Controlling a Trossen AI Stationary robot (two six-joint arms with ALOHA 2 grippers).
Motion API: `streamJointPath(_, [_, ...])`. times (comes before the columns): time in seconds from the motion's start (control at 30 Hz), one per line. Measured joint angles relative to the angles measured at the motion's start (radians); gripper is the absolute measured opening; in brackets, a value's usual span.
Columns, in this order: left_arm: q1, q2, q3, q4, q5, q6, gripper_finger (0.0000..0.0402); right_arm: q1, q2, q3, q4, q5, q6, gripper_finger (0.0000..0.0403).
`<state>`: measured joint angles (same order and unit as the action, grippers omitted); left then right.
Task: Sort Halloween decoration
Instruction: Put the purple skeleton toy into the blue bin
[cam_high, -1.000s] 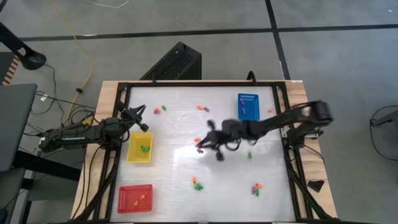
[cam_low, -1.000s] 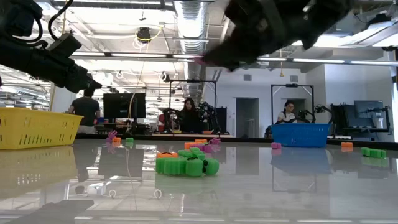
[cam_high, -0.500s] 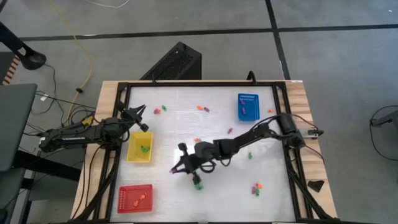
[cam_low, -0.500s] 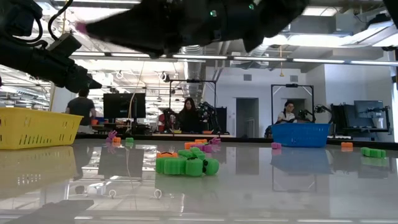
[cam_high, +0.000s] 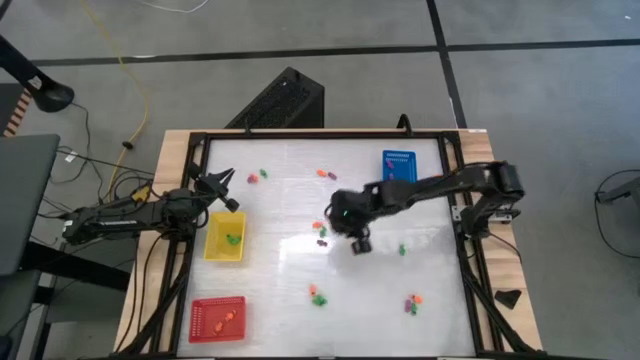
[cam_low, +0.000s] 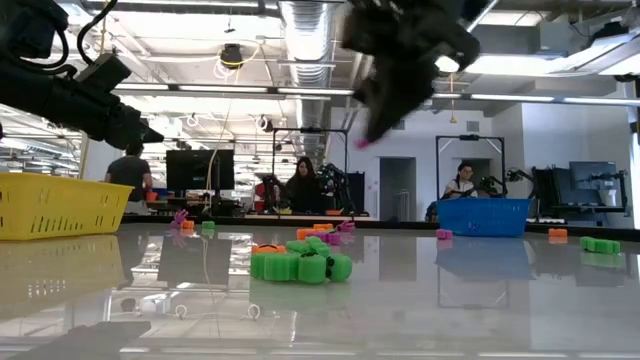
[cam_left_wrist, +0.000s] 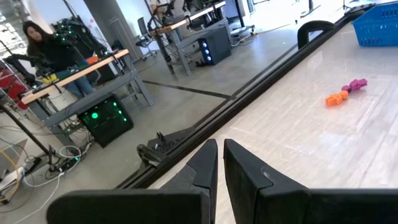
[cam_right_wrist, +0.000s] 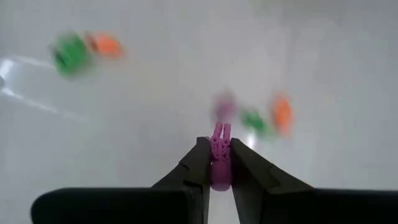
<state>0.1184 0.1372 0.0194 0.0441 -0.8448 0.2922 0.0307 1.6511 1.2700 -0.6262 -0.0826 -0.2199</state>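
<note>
My right gripper (cam_high: 335, 215) hangs over the middle of the table, slanting down, shut on a small purple decoration piece (cam_right_wrist: 219, 154), which also shows as a pink speck in the low view (cam_low: 360, 143). Loose orange, green and purple pieces lie on the white table: one group below the gripper (cam_high: 320, 229), others near the front (cam_high: 318, 295) (cam_high: 412, 300) and at the back (cam_high: 258, 178) (cam_high: 325, 173). My left gripper (cam_high: 226, 190) waits shut and empty at the left edge, beside the yellow tray (cam_high: 224, 238). My right gripper pinches the purple piece between its two fingertips (cam_right_wrist: 200, 163). The piece's forked end (cam_right_wrist: 219, 132) sticks out past the tips. The fingers slant down from the table's right side. The piece is lifted clear, well above the table.
A blue tray (cam_high: 398, 170) stands at the back right and a red tray (cam_high: 217, 318) at the front left. A green piece lies in the yellow tray. A green cluster (cam_low: 300, 265) sits close to the low camera. People work at desks beyond the table.
My right gripper swung out toward the table's near left, then came back toward the middle and sank, tipping more steeply downward. It kept the purple piece pinched throughout.
</note>
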Motion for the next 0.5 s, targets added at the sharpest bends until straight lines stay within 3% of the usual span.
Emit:
streamJointPath(0.17, [0.000, 0.000, 0.000, 0.000, 0.001, 0.000, 0.0018, -0.146, -0.157, -0.119, -0.131, 0.052, -0.014, 0.0076])
streamJointPath(0.33, [0.000, 0.000, 0.000, 0.000, 0.000, 0.000, 0.0018, -0.339, -0.311, -0.276, -0.129, 0.125, -0.017, 0.0076])
streamJointPath(0.5, [0.000, 0.000, 0.000, 0.000, 0.000, 0.000, 0.0018, -0.520, -0.372, -0.351, -0.115, 0.141, -0.017, 0.0081])
